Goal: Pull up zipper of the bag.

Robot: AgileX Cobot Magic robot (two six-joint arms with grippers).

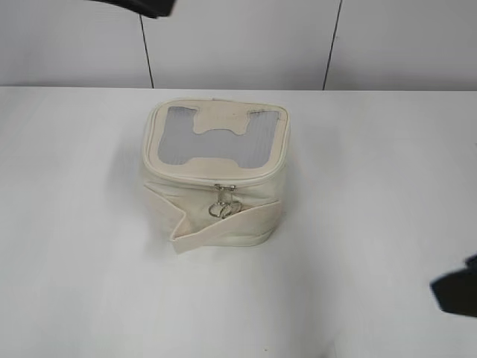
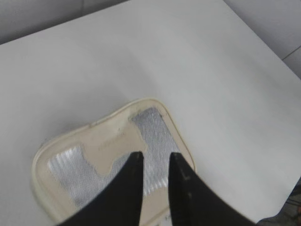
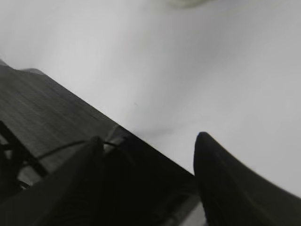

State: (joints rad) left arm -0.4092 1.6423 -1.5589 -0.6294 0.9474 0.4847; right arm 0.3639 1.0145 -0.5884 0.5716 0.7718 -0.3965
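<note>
Left wrist view: bag (image 2: 113, 136) lies under left gripper (image 2: 155, 157)

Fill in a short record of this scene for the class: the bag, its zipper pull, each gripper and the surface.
bag: cream bag with grey mesh top, upright on the table
zipper pull: silver ring hanging at the front rim
left gripper: nearly closed, above the mesh top, holding nothing
right gripper: open, over the table edge, away from the bag
surface: white table
</note>
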